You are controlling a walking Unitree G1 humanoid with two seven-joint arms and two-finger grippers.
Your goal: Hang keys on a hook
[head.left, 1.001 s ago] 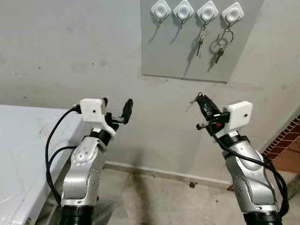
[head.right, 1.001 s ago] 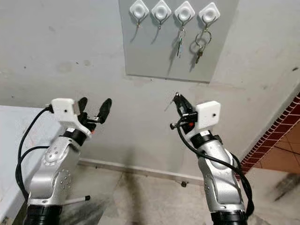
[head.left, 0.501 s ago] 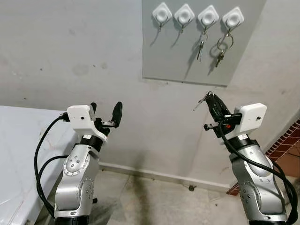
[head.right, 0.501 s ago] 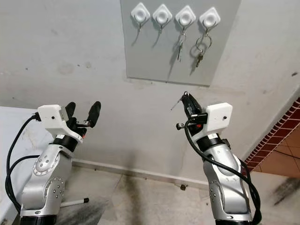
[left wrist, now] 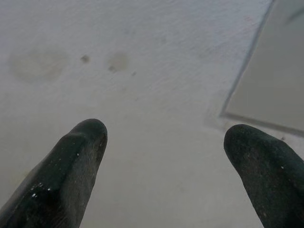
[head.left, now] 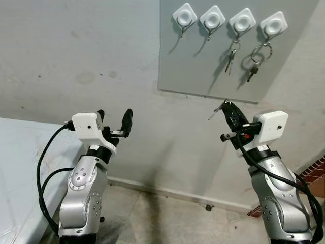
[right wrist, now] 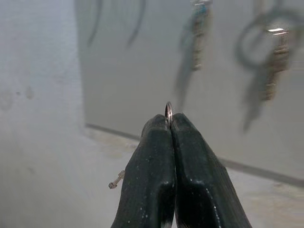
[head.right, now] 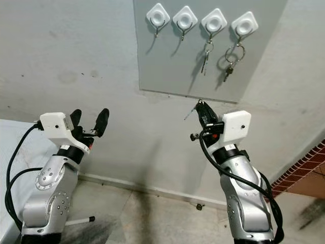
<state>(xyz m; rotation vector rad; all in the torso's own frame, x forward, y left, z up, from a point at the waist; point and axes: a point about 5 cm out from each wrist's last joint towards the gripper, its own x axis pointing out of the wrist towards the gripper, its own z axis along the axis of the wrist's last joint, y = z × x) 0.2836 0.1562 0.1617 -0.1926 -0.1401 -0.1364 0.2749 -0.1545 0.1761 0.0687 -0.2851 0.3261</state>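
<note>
Your right gripper point(head.left: 227, 105), fingers pinched on the key ring point(right wrist: 168, 110), has climbed from well below the grey hook board point(head.left: 203, 71) to just under the board's lower edge. Your left gripper point(head.left: 115, 118) has kept its height and drawn outward, its fingers point(left wrist: 71, 171) as wide apart as a second ago.

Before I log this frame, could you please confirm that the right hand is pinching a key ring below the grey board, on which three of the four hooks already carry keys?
Not quite: two hooks carry keys, not three; the two on the robot's left are bare, as the left eye view shows. The rest stands: the right hand pinches a key ring below the grey board.
</note>
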